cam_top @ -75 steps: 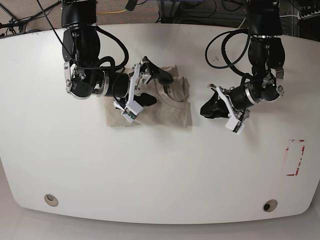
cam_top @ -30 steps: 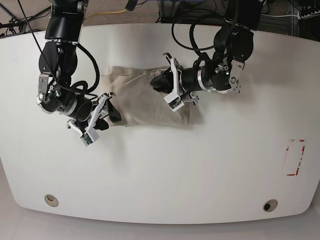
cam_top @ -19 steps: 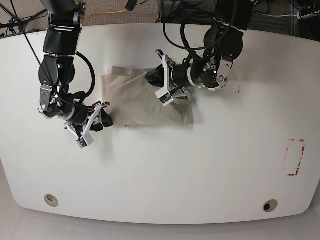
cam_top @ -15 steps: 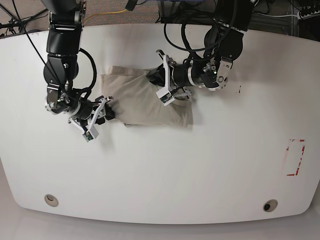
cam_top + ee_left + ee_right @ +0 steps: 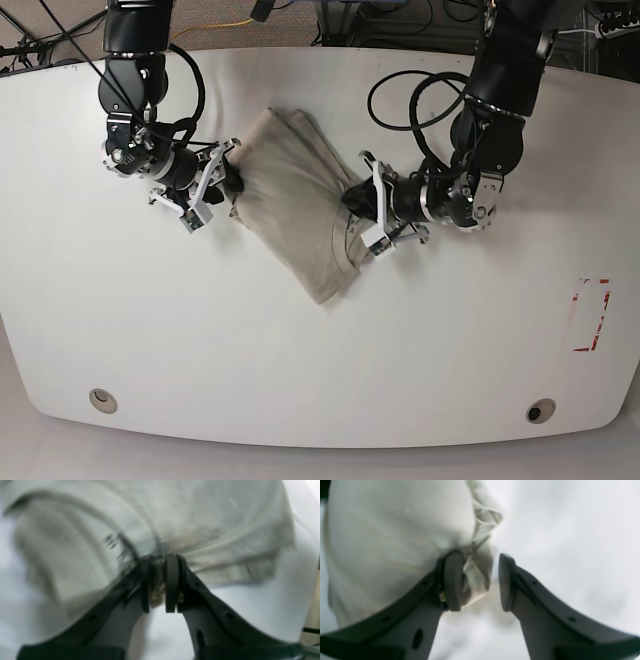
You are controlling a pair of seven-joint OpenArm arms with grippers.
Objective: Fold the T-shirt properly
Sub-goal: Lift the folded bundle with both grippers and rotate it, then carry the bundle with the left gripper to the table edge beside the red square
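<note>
The beige T-shirt [image 5: 295, 200] lies folded in a long diagonal strip on the white table [image 5: 320, 380], running from upper left to lower right. My left gripper [image 5: 355, 205] is at the strip's right edge. In the left wrist view it [image 5: 158, 587] is shut on a pinch of the T-shirt [image 5: 200, 517] near the collar. My right gripper [image 5: 230, 185] is at the strip's left edge. In the right wrist view it [image 5: 478, 580] is open, with a bunched hem of the T-shirt [image 5: 395, 530] lying between its fingers, against the left finger [image 5: 452, 580].
A red-outlined rectangle [image 5: 590, 315] is marked on the table at the right. Two round holes [image 5: 100, 400] [image 5: 540, 411] sit near the front edge. Cables and floor lie beyond the table's back edge.
The T-shirt lay as a level rectangle and now lies turned into a diagonal strip. My left gripper moved right and down with the fabric. My right gripper moved down to the shirt's left edge.
</note>
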